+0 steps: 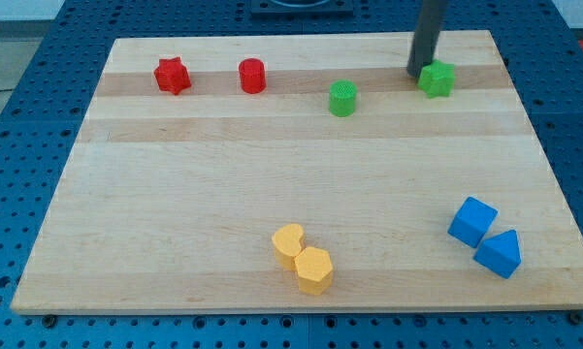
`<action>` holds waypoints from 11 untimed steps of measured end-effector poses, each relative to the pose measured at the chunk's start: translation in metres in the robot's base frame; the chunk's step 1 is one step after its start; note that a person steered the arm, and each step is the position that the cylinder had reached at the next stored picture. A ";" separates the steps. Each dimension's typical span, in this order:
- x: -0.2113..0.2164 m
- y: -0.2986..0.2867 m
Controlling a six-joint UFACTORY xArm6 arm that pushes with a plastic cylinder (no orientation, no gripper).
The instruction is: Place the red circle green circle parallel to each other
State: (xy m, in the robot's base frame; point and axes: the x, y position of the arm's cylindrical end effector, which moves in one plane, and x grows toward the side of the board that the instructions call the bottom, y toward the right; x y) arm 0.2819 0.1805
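My tip, a plain rod end with no hand to open or close, rests on the table at the view's top right, just left of the green star and touching or nearly touching it. The green circle lies to the tip's left and slightly lower; the red circle sits farther left, beside the red star.

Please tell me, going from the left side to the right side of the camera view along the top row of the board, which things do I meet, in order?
red star → red circle → green circle → my tip → green star, which my tip sits right beside, on its left.
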 end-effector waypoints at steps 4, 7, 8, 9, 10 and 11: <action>-0.024 -0.069; 0.041 -0.115; 0.084 -0.118; 0.064 -0.133; 0.064 -0.206; 0.047 -0.257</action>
State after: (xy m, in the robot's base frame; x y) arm 0.3290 -0.0765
